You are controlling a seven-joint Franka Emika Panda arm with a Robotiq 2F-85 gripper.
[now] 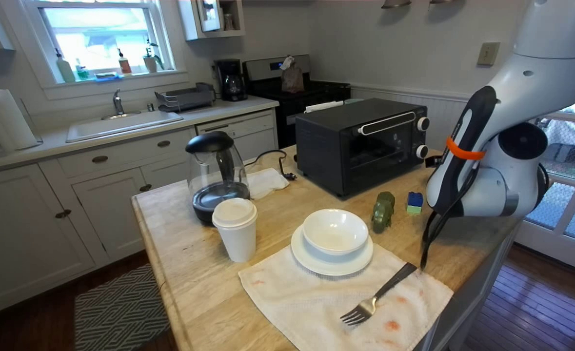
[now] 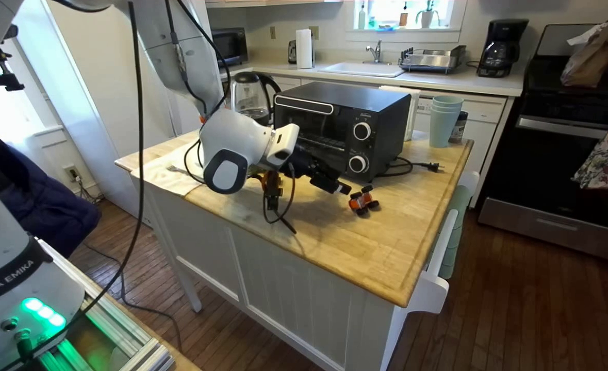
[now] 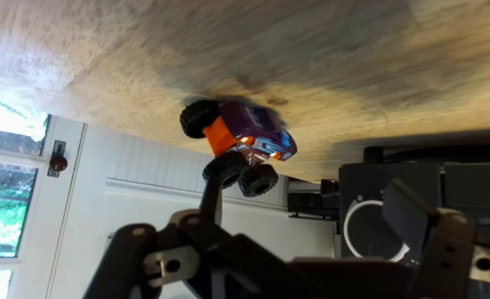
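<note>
tool (image 3: pixel 309 197) is spread wide, gripping zilch, in front of the toaster oven (image 2: pixel 341 123); orange toy truck (image 2: pixel 360 202) sits on the worktop (image 2: pixel 345 237) near that oven's corner

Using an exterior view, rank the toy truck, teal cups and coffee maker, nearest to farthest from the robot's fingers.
1. Toy truck: on the tabletop, right by the fingers.
2. Teal cups: near the tabletop's far corner.
3. Coffee maker: back counter, beside the stove.
</note>
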